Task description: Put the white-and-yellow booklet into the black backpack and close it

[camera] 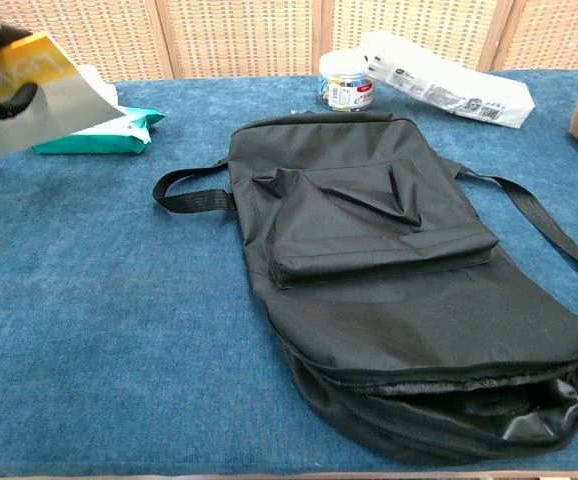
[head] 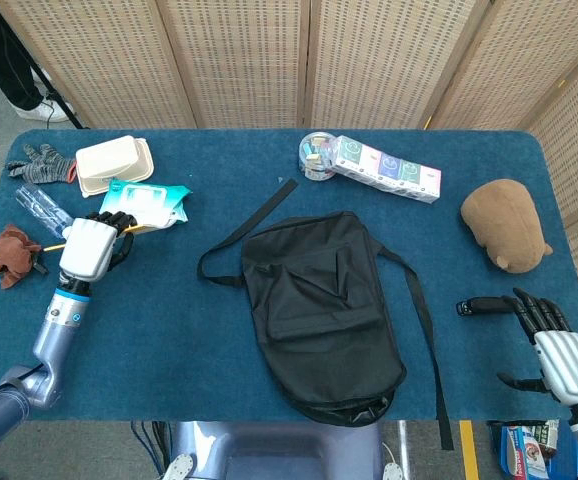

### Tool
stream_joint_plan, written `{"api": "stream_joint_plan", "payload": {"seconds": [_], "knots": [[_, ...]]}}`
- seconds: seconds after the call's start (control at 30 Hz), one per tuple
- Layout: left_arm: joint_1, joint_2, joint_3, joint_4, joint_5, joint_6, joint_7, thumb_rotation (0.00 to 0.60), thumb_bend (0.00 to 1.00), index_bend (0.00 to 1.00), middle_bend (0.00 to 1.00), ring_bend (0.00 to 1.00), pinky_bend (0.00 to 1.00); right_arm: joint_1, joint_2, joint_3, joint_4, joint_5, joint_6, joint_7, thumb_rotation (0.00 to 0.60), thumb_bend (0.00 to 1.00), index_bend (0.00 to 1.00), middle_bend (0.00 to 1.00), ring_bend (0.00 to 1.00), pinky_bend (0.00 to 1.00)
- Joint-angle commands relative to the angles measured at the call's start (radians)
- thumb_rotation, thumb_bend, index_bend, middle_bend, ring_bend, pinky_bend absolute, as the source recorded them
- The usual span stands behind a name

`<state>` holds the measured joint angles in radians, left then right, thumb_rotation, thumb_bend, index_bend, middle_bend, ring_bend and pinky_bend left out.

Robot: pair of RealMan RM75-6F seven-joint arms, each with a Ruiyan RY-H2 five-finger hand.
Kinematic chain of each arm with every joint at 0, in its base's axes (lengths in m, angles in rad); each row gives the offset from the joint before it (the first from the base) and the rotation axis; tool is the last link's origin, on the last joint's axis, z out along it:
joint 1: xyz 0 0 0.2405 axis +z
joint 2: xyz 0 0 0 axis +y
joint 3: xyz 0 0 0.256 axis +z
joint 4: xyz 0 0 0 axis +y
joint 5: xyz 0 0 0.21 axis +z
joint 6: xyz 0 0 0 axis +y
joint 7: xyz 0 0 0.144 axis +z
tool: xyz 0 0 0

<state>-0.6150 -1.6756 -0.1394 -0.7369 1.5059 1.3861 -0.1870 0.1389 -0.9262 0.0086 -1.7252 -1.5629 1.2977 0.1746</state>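
The left hand [head: 89,247] grips the white-and-yellow booklet [camera: 31,92] and holds it up off the blue worktop [head: 149,330], near the teal wipes pack [head: 149,199]. The black backpack [head: 319,310] lies flat in the middle, well apart from the booklet, its bottom zipper open. The right hand [head: 554,345] holds nothing, fingers spread, near a small black thing [head: 484,305].

No lettering is legible, even on the yellow booklet [camera: 31,68] cover.
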Motion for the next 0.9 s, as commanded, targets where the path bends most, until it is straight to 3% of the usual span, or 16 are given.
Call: {"api": "stream_joint_plan", "payload": {"seconds": [0.03,0.57,0.9], "knots": [[-0.003,0.115,0.016,-0.135,0.055,0.046,0.006,0.600,0.55,0.82,0.71,0.59,0.65,0.017,0.016,-0.015,-0.020,-0.029,-0.022,0.019,0.600,0.00,0.00,0.00,0.00,0.00],[-0.005,0.291,0.053,-0.348,0.187,0.149,0.037,0.600,0.55,0.82,0.71,0.59,0.65,0.129,0.010,-0.089,-0.073,-0.203,-0.177,-0.018,0.600,0.00,0.00,0.00,0.00,0.00],[0.017,0.289,0.062,-0.341,0.189,0.163,0.029,0.600,0.55,0.82,0.71,0.59,0.65,0.217,-0.137,-0.088,-0.039,-0.292,-0.248,-0.055,0.600,0.00,0.01,0.00,0.00,0.00]]}}
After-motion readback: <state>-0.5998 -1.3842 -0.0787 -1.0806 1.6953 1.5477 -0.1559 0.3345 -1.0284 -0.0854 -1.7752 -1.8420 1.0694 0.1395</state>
